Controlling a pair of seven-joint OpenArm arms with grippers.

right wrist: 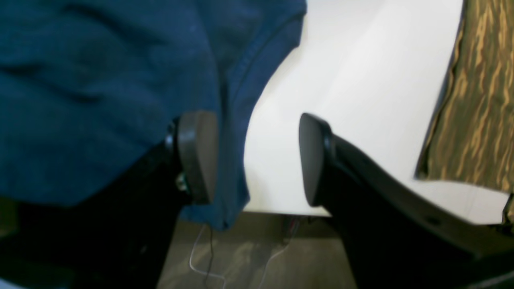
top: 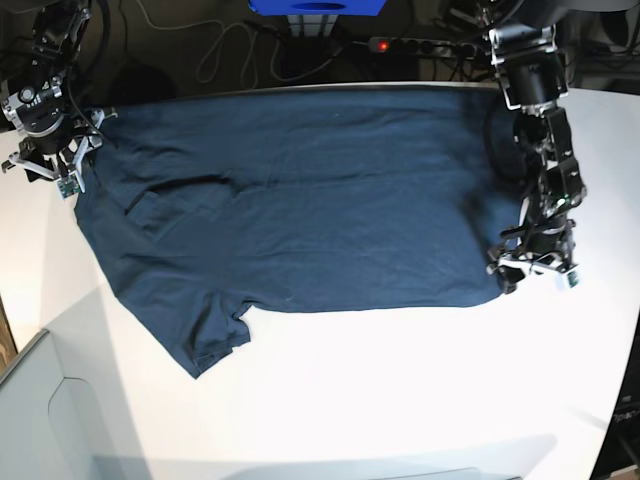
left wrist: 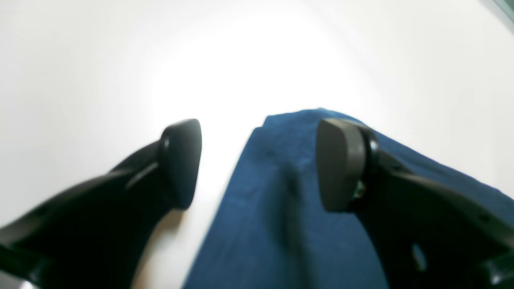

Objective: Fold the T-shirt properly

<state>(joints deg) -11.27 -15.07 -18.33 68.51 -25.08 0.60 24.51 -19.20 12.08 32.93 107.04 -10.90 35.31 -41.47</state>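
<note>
The dark navy T-shirt (top: 290, 210) lies spread across the white table (top: 400, 390), with one sleeve (top: 210, 340) pointing toward the front left. My left gripper (top: 535, 268) stands at the shirt's right-hand front corner. In the left wrist view it (left wrist: 259, 164) is open, one pad (left wrist: 341, 164) over the blue cloth corner (left wrist: 281, 192) and the other over bare table. My right gripper (top: 50, 165) is at the shirt's far left corner. In its own view it (right wrist: 257, 158) is open, the cloth's hem (right wrist: 233, 160) lying loose between the pads near the table edge.
A power strip (top: 420, 45) with a red light, cables and a blue box (top: 315, 6) lie behind the table's far edge. A grey panel (top: 40, 420) sits at the front left. A brown patterned cloth lies on the table by the right gripper.
</note>
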